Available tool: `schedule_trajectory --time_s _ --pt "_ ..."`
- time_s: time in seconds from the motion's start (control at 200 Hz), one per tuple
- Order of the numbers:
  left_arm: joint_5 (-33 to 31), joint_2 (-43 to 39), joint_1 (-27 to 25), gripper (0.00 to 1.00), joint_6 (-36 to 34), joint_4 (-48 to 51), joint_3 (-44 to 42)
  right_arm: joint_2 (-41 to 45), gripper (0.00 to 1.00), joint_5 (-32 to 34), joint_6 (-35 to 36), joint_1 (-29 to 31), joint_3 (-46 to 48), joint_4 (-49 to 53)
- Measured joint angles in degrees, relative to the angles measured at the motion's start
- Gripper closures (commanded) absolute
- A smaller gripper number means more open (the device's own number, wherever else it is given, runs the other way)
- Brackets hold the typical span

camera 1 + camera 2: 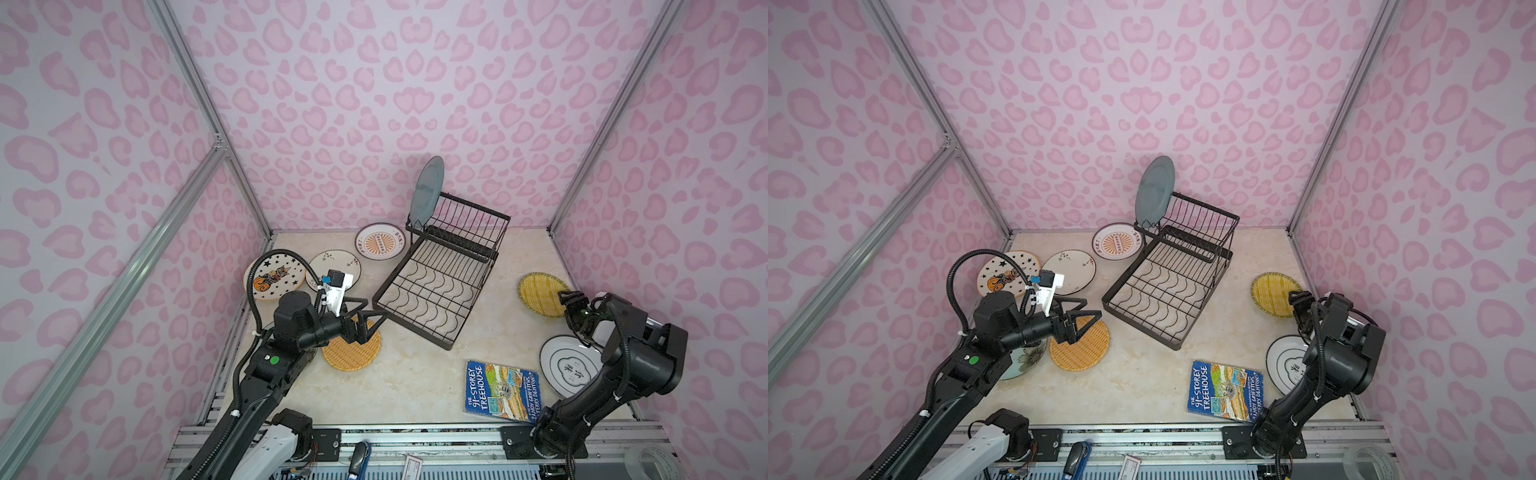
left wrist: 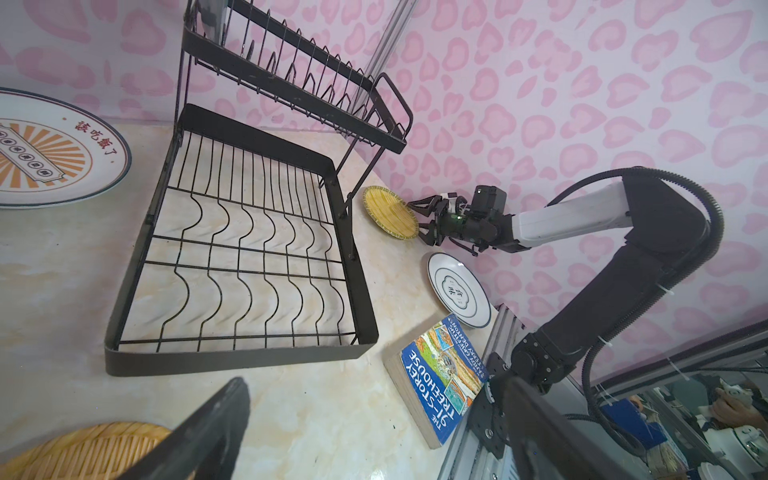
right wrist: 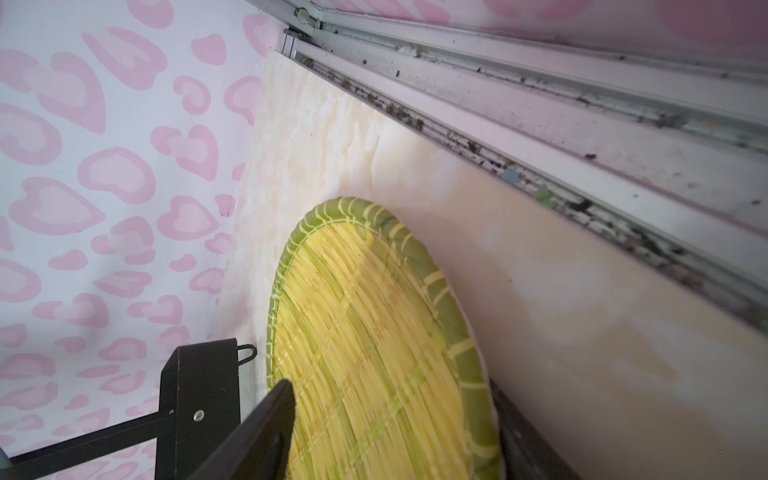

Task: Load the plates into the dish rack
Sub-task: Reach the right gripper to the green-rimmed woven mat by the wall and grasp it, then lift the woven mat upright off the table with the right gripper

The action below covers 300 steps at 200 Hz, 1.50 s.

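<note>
The yellow woven plate [image 1: 540, 293] lay on the table [image 1: 415, 386] near the right wall, well apart from the dish rack [image 1: 410, 322]. The right end effector [image 1: 566, 309] straddled its near rim, one finger over the face and one at the underside in the right wrist view. The jaws were partly apart, and whether they already pinched the rim could not be told.

The left end effector [image 1: 372, 313] hung wide open and empty above the orange woven plate [image 1: 353, 353]. One teal-grey plate [image 1: 426, 191] stood upright at the end of the raised basket. The other plates in view lay flat on the table.

Despite its basket pattern, the yellow plate was probably rigid and smooth-glazed, so likely slippery, moderately heavy and breakable. Being shallow and flat, it offered only the rim. A deep, firm pinch there seemed wise, since it could swing when lifted.
</note>
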State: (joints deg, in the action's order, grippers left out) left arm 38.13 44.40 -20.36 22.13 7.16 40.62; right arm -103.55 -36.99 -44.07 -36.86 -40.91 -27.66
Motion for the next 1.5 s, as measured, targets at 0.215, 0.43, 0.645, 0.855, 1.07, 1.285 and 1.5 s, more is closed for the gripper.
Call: schedule_trajectory --time_s 0.215,0.43,0.645,0.855,1.07,1.285,1.5 --pt "0.0 -0.9 0.0 0.03 -0.8 0.0 0.0 -2.4 0.7 -2.6 -2.8 0.0 0.3 -2.4" --pt "-0.7 -2.1 0.0 0.03 -1.2 0.0 0.0 -3.0 0.9 -4.1 -5.1 0.0 1.1 -4.3" --pt "-1.6 -2.7 0.1 0.03 -1.4 0.1 0.0 -1.4 1.0 -5.4 -7.0 0.1 2.6 -7.2" --pt "-2.2 -2.6 0.4 0.03 -1.6 0.2 0.0 5.9 1.0 -5.5 -12.2 0.2 5.4 -9.5" --pt "-2.6 -2.3 0.5 0.03 -1.6 0.2 -0.1 16.8 1.0 -4.5 -18.5 0.2 5.9 -11.5" --pt "-2.8 -2.3 0.5 0.03 -1.6 0.2 -0.3 25.6 1.0 -0.2 -26.0 1.1 4.1 -12.2" --pt "-3.7 -2.6 0.5 0.03 -1.6 0.2 -0.3 33.4 1.0 3.8 -27.9 5.8 -6.1 -8.6"
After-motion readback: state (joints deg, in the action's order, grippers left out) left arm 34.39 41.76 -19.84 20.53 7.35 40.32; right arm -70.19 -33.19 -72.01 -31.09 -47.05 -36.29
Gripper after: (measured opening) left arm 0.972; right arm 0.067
